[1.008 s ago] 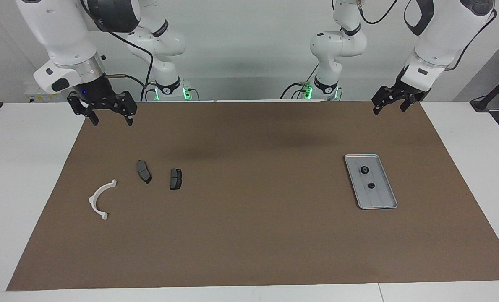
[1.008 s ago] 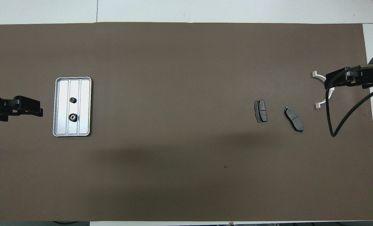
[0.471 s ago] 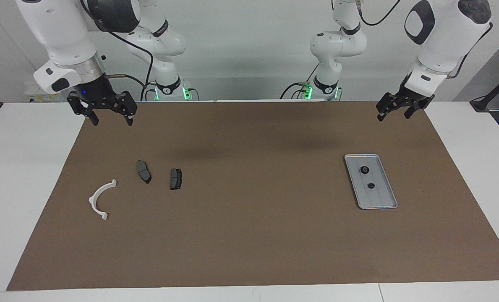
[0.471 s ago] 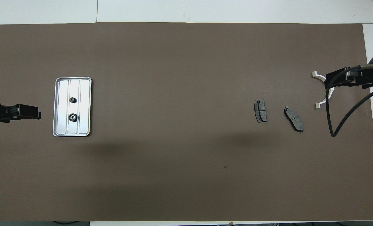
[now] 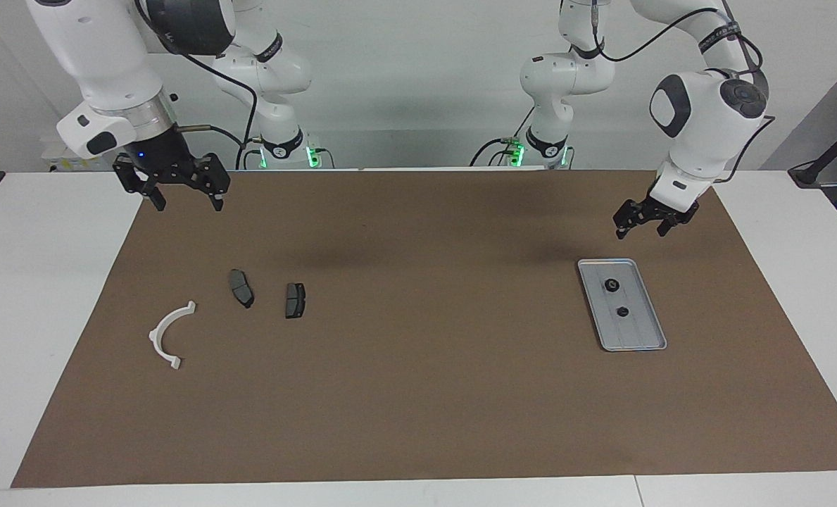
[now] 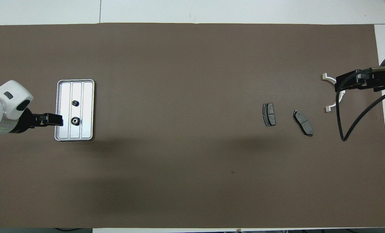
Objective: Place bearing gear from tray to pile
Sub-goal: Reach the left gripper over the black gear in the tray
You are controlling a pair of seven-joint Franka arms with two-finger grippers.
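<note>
A white desk carries a wide brown mat (image 5: pixel 418 394). Toward the left arm's end lies the metal tray (image 5: pixel 640 338), holding two small dark gears (image 5: pixel 611 285) (image 5: pixel 622 312), apart along its middle. Each looks small, hard and rigid, probably light and apt to slip or roll; pinching across the rim seems safest. The left gripper (image 5: pixel 643 220) hovers open, above the mat just beside the tray's nearer end. The right gripper (image 5: pixel 183 191) waits open at its own end. The pile there is a white curved bracket (image 5: pixel 167 336) and two dark brake pads (image 5: pixel 241 288) (image 5: pixel 295 300). The facing view shows gripper height; the overhead view shows the tray's ridges (image 6: pixel 82 97) and the gears' hollow centres.
</note>
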